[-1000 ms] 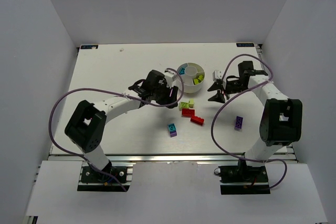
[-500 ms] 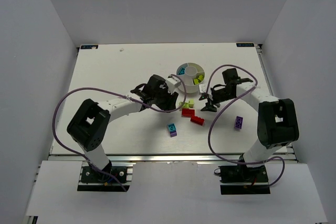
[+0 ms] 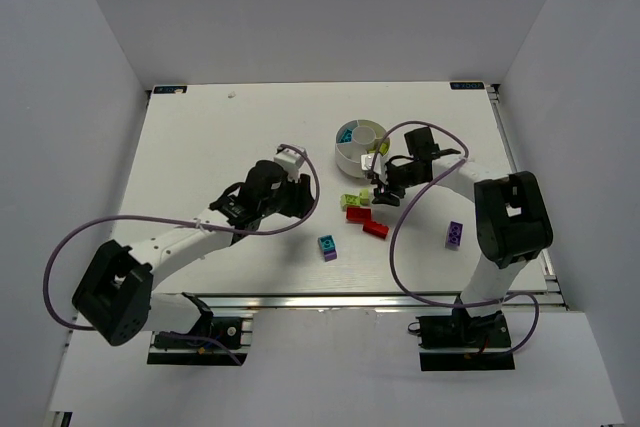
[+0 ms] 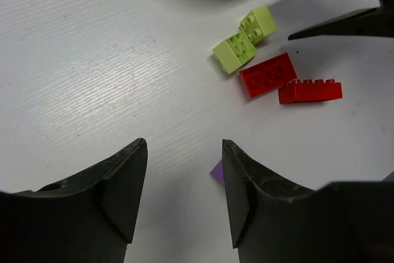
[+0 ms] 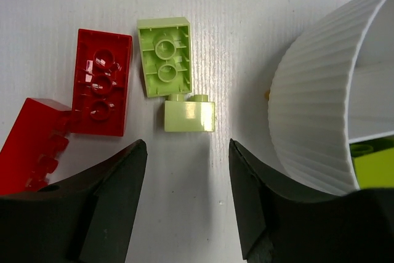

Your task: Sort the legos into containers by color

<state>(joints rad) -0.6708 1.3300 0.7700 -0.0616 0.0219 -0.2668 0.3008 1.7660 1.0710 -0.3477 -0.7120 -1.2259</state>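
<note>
The round white divided dish [image 3: 345, 150] holds a cyan brick [image 3: 360, 133] and lime bricks [image 3: 375, 153]. On the table in front of it lie two lime green bricks [image 3: 355, 200], two red bricks [image 3: 366, 221], a cyan-and-purple brick [image 3: 327, 247] and a purple brick [image 3: 455, 234]. My right gripper [image 3: 378, 190] is open and empty, just above the lime bricks [image 5: 164, 64] [image 5: 189, 116], with the dish wall [image 5: 314, 121] behind it. My left gripper [image 3: 303, 199] is open and empty, left of the lime [image 4: 235, 52] and red bricks [image 4: 268, 74].
The right gripper's fingers [image 4: 335, 24] show at the top right of the left wrist view. A sliver of purple [image 4: 217, 170] shows beside my left gripper's right finger. The table's walls stand at the left, right and back.
My right gripper has moved left from beside the dish to over the lime bricks. My left arm has drawn back from the dish, to the left.
</note>
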